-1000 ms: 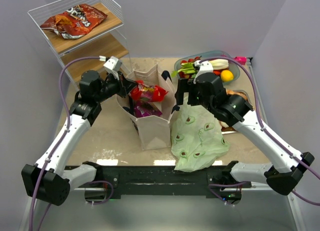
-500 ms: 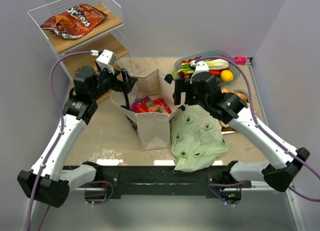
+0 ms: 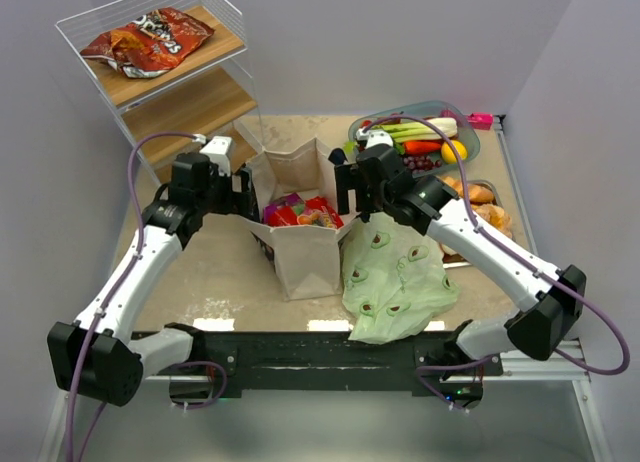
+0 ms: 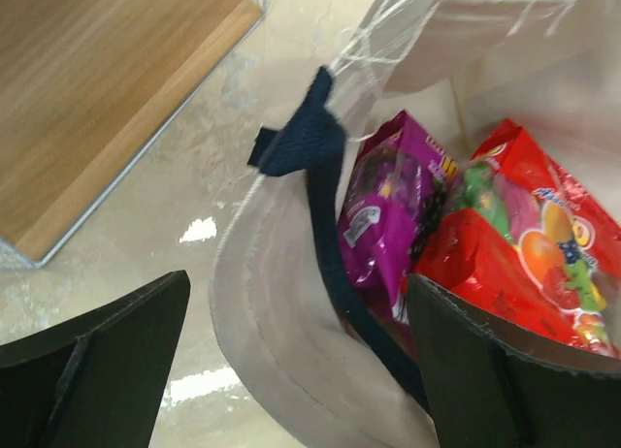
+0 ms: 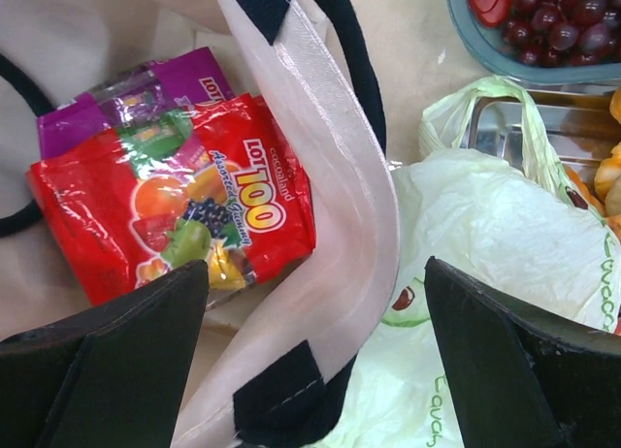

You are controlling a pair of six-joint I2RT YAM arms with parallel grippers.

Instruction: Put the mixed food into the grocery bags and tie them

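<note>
Both arms have shifted since a moment ago, and the red packet (image 5: 175,215) that was up at the top of the tote bag (image 3: 305,257) now lies down inside it. A purple packet (image 4: 388,215) lies right beside the red one in the bag, touching it.

The left gripper (image 4: 296,283) hangs over the left edge of the tote bag. Its two fingers are wide apart and hold nothing. One black handle (image 4: 320,206) runs along the bag's edge just under it.

The right gripper (image 5: 315,269) hangs over the right edge of the same bag. Its fingers are wide apart too, with nothing in them.

The green bag (image 3: 395,277) with little avocado pictures lies soft and flat on the tabletop (image 3: 210,272), touching the right side of the tote bag. Behind it sits a bowl (image 3: 470,142) with dark grapes (image 5: 548,21) and other food. A tray (image 3: 485,207) of bread sits near the bowl. A chip bag (image 3: 150,42) lies on the top shelf at the far left.
</note>
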